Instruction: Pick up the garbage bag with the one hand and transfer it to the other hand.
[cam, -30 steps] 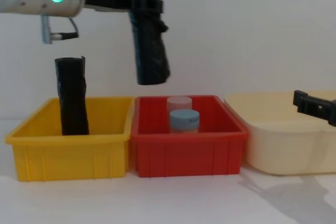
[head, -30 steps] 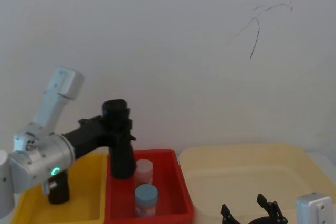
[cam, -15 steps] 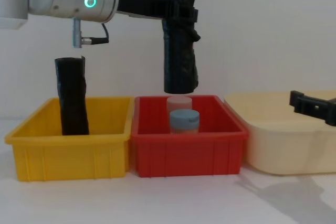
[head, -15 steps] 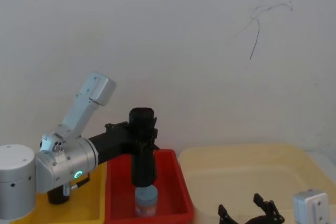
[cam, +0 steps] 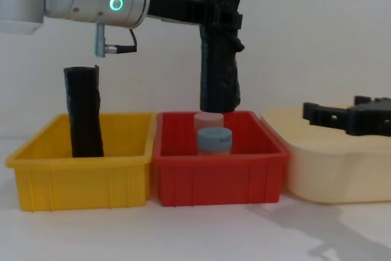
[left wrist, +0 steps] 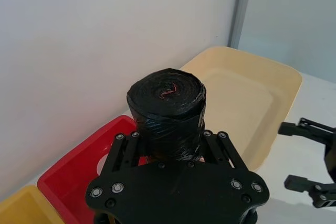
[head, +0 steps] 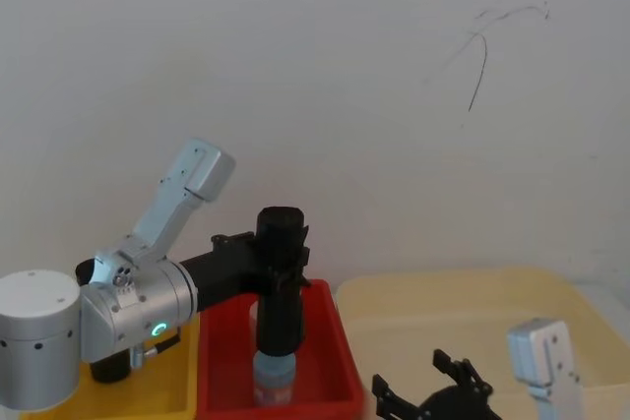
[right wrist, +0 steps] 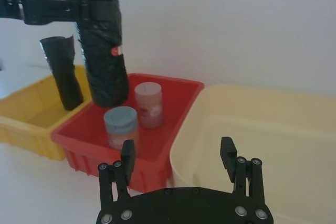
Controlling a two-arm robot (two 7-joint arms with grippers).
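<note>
A white surface [cam: 201, 236] carries three open bins, set in a row along its far edge, close to the wall. The yellow bin [cam: 79, 181] stands toward the left end. The red bin [cam: 220, 178] sits just beside it in the middle. The wider cream bin [cam: 330, 169] takes the right end, close against the red one; whether they touch is unclear. Soft grey shadows fall on the near part of the surface.

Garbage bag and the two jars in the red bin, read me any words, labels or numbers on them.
Nothing here can be read as text.
On the garbage bag: a small red mark near its lower end, too small to read.
On the pink jar: a reddish patch, too blurred to read.
On the blue jar: no label in sight.
</note>
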